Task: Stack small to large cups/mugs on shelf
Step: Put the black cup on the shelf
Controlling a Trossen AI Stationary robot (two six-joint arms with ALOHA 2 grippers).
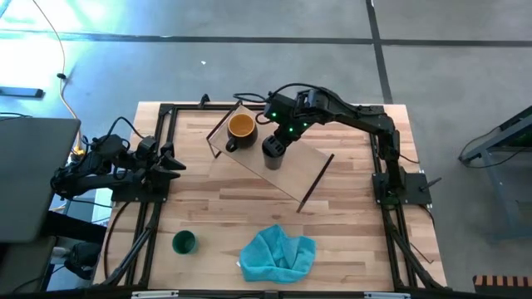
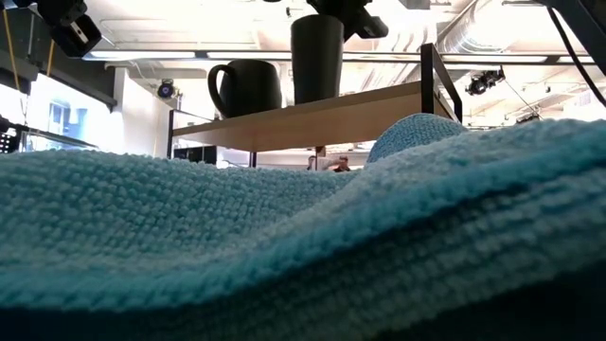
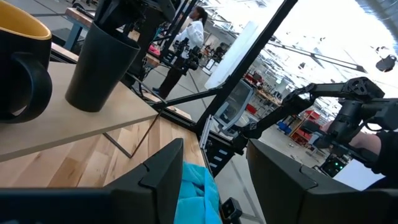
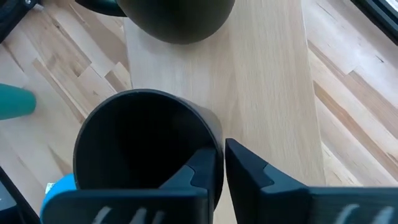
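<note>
On the shelf [image 1: 312,170], set slantwise at the table's far middle, stand the yellow-orange mug [image 1: 241,129] with its dark handle and, beside it, the black cup [image 1: 273,153], both upright on their bases. My right gripper [image 4: 221,158] is over the black cup and shut on its rim. The green cup [image 1: 184,242] stands on the tabletop at the near left, clear of both arms. My left gripper [image 3: 217,180] waits open and level at the table's left edge, with nothing between its fingers. My right gripper holds the black cup by its rim wall [image 4: 214,146], one finger [image 4: 196,171] inside the cup and the other [image 4: 249,168] outside. The fingers come from above, slanting down. The cup stands upright with its base [image 2: 317,98] on the shelf board.
A teal-blue cloth [image 1: 278,253] lies crumpled at the table's near middle and fills the low view's foreground. Black rails [image 1: 154,208] frame the tabletop. Bare shelf board [image 1: 320,162] stretches to the right of the black cup. A person [image 3: 196,25] stands far off in the room.
</note>
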